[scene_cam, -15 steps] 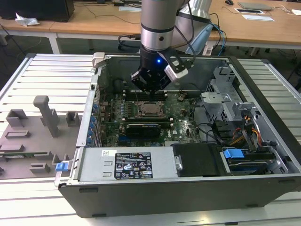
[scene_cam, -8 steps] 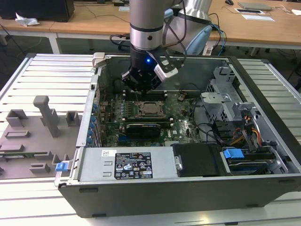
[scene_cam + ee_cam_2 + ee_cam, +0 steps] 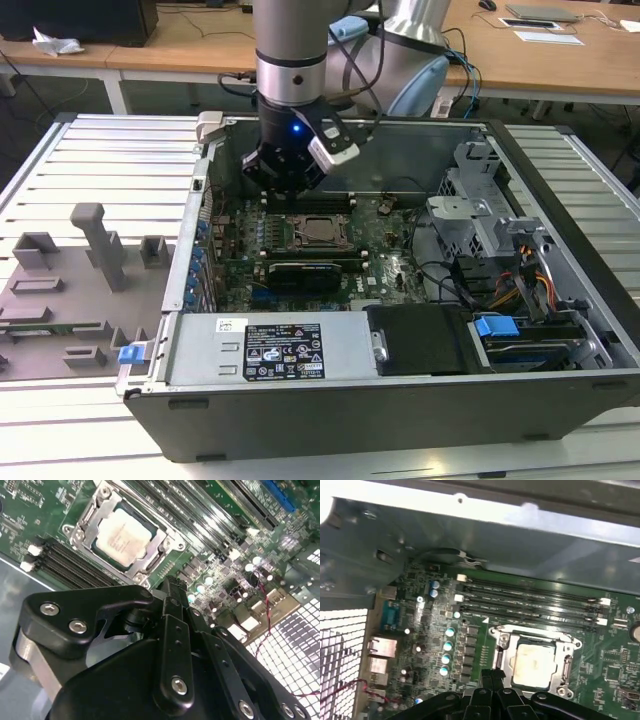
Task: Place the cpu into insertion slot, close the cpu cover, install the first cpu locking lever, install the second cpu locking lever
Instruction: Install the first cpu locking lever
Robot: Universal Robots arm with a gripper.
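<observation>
Gleaming dull silver-grey, square cpu (image 3: 122, 534) framed by silver cpu cover (image 3: 86, 516), closed empty tool (image 3: 493, 675) just beside

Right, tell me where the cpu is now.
The cpu sits in the insertion slot near the middle of the green motherboard in the exterior view, with the cpu cover lying around it and the memory slots alongside.
</observation>
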